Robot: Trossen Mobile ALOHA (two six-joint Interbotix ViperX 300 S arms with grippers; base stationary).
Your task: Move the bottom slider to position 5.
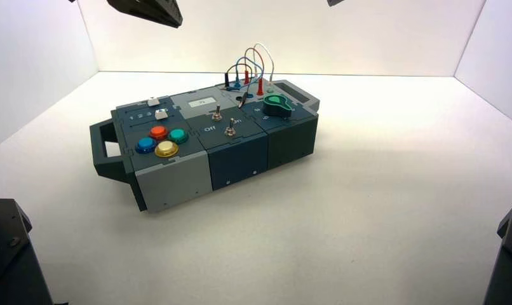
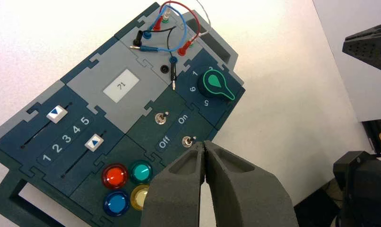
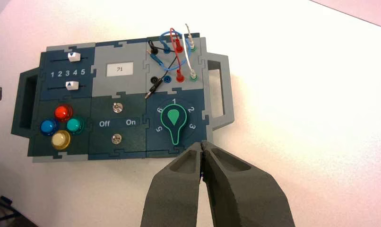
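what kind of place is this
Probably a robot test or demo booth: a box of buttons, sliders and wires sits on a plain white surface, with pale walls around it.

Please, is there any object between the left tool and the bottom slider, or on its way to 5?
Nothing visible blocks either path. The left tool hangs in open air above the box, and the track from the bottom slider, near 4, towards 5 looks free.

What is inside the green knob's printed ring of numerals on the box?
The round base of the green knob, its pointer reaching out; whatever lies beneath is covered.
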